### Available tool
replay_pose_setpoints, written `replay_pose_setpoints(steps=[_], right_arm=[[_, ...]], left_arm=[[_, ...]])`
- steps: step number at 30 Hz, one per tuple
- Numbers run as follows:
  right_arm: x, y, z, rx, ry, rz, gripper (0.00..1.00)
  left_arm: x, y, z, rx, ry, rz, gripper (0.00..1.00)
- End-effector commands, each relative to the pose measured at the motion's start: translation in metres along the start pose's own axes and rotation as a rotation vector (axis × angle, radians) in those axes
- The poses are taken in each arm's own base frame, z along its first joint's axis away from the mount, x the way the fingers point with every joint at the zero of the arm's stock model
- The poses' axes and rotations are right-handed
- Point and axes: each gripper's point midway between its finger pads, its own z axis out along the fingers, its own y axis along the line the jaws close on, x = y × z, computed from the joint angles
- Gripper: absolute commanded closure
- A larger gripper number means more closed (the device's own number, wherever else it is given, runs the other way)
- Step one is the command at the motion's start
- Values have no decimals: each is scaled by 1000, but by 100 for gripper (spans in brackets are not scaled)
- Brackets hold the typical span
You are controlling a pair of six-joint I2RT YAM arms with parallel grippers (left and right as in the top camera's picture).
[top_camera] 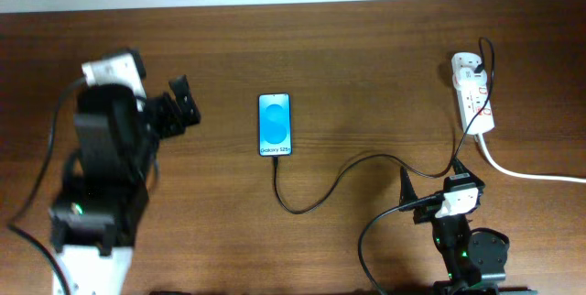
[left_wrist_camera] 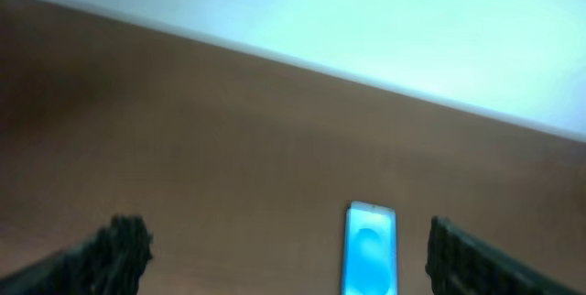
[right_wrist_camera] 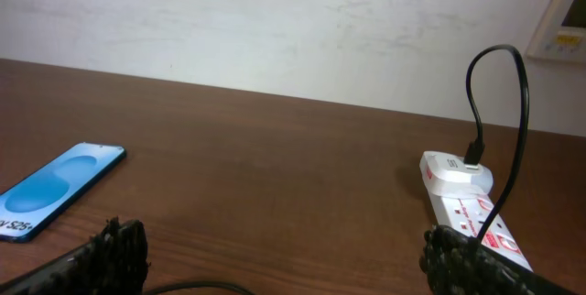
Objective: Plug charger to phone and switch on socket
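Observation:
The phone (top_camera: 275,125) lies flat mid-table with its blue screen lit. It also shows in the left wrist view (left_wrist_camera: 371,249) and the right wrist view (right_wrist_camera: 55,190). The charger cable (top_camera: 366,159) runs from the phone's bottom edge, loops across the table and rises to a white adapter on the socket (top_camera: 473,93). In the right wrist view the cable (right_wrist_camera: 513,103) arcs above the socket (right_wrist_camera: 472,208). My left gripper (top_camera: 179,107) (left_wrist_camera: 288,258) is open and empty, left of the phone. My right gripper (top_camera: 432,183) (right_wrist_camera: 293,263) is open and empty, near the front edge below the socket.
The socket's thick white cord (top_camera: 531,174) runs off the right edge of the wooden table (top_camera: 366,66). A pale wall (right_wrist_camera: 275,20) stands behind the table's far edge, with a wall fitting (right_wrist_camera: 568,20) at the right.

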Motion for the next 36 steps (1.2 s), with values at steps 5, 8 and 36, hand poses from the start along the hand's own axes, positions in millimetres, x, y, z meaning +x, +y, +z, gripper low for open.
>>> replay_pose_setpoints(steps=[5, 8, 36], right_arm=[[2, 1, 0, -4, 2, 4, 2], [2, 1, 0, -4, 2, 4, 2], [2, 1, 0, -4, 2, 4, 2]], left_arm=[[94, 21, 0, 110, -313, 157, 1], [131, 30, 2, 126, -407, 150, 1], [170, 54, -1, 81, -419, 137, 1]])
